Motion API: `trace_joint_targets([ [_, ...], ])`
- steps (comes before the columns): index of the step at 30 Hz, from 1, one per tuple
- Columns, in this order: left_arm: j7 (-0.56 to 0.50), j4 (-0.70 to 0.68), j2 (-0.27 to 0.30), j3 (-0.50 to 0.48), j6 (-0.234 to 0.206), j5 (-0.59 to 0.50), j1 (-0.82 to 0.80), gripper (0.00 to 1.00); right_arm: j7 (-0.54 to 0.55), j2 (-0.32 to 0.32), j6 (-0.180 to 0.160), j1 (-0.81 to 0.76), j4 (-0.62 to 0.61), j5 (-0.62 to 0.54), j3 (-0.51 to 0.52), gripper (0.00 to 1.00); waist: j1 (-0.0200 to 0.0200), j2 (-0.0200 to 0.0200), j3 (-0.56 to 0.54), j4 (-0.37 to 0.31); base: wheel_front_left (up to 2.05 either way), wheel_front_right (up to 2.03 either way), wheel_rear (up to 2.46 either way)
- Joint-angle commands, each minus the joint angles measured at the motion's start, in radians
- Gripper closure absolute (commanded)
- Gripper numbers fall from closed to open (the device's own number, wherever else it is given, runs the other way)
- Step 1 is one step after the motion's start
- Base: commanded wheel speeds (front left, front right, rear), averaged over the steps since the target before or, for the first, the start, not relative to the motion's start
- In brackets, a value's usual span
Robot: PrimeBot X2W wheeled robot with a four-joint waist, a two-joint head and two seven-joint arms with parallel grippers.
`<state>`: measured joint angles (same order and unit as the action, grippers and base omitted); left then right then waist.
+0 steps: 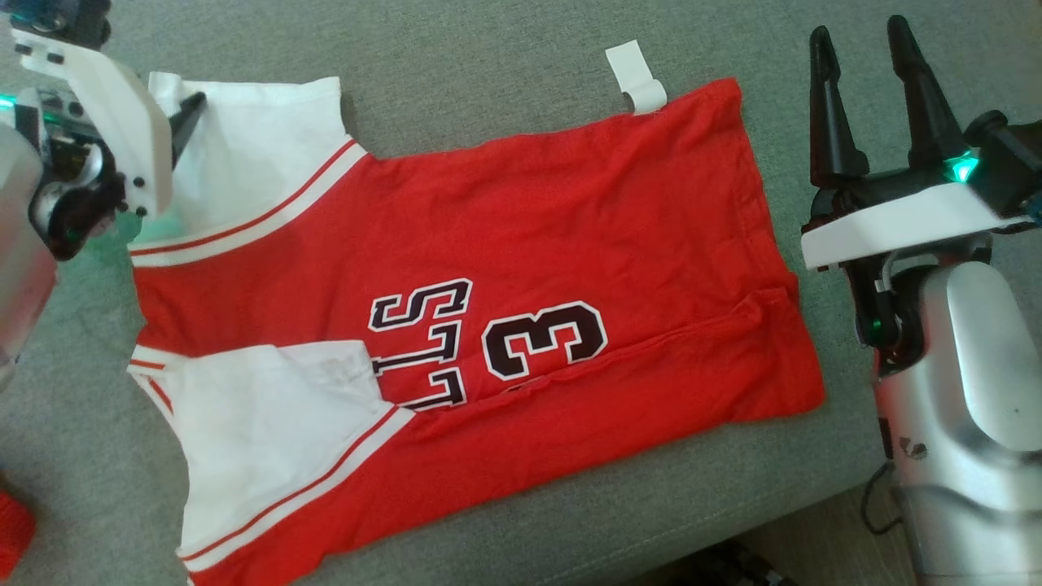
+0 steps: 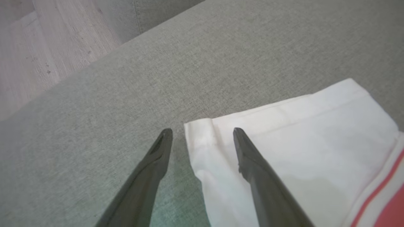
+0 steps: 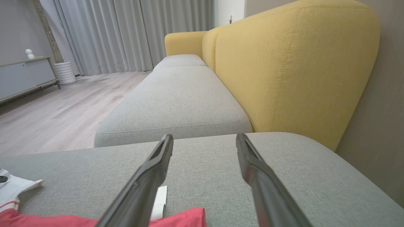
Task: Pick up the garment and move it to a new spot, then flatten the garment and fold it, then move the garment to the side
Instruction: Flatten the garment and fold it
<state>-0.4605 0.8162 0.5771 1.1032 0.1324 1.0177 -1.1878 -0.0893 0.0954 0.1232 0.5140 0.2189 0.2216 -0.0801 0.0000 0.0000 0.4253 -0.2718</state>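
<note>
Grey sofa cushion (image 1: 505,73) held the red jersey (image 1: 570,220), spread flat. L gripper (image 2: 202,131) was wide open, empty: one finger over its white sleeve (image 2: 284,132), other over bare cushion. R gripper (image 1: 860,37) also gaped, empty, w/ jersey hem beside its fingers. Yellow backrest (image 3: 284,63) lay beyond.

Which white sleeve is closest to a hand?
The farther sleeve: the open left hand straddles its corner. The nearer sleeve, overlapping the lettering, lies apart.

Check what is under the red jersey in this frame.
The jersey lies spread on the grey sofa cushion, which shows around it. Its near edge is folded over, covering part of the black lettering. Whatever lies beneath the cloth itself is hidden.
</note>
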Motion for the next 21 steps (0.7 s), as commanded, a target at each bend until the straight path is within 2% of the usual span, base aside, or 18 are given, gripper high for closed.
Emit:
trace_joint_targets([
  [1, -0.016, -0.026, 0.047, -0.013, -0.002, 0.021, -0.064, 0.0, -0.008, -0.001, 0.008, 0.022, -0.028, 0.009, -0.017, 0.0, 0.0, 0.0, 0.004, -0.003, 0.0, 0.0, 0.0],
  [10, -0.039, 0.01, 0.049, 0.041, -0.002, 0.043, -0.082, 0.0, -0.011, -0.002, 0.008, 0.024, -0.027, 0.009, -0.023, 0.0, 0.0, 0.0, 0.018, -0.014, 0.0, 0.0, 0.0],
  [11, -0.047, 0.01, 0.048, 0.051, -0.002, 0.046, -0.083, 0.1, -0.011, -0.002, 0.008, 0.024, -0.026, 0.009, -0.023, 0.0, 0.0, 0.0, 0.019, -0.014, 0.0, 0.0, 0.0],
  [12, -0.06, 0.01, 0.045, 0.058, -0.002, 0.065, -0.08, 1.0, -0.012, -0.001, 0.008, 0.024, -0.022, 0.008, -0.022, 0.0, 0.0, 0.0, 0.015, -0.013, 0.0, 0.0, 0.0],
  [15, -0.057, -0.001, 0.035, 0.062, -0.002, 0.095, -0.075, 1.0, -0.008, 0.004, 0.008, 0.022, -0.014, 0.005, -0.019, 0.0, 0.0, 0.0, 0.0, -0.001, 0.0, 0.0, 0.0],
  [21, 0.041, -0.036, 0.007, 0.084, -0.002, 0.096, -0.076, 1.0, 0.057, 0.054, 0.008, 0.032, 0.031, 0.002, -0.013, 0.0, 0.0, 0.0, -0.046, 0.056, 0.0, 0.0, 0.0],
])
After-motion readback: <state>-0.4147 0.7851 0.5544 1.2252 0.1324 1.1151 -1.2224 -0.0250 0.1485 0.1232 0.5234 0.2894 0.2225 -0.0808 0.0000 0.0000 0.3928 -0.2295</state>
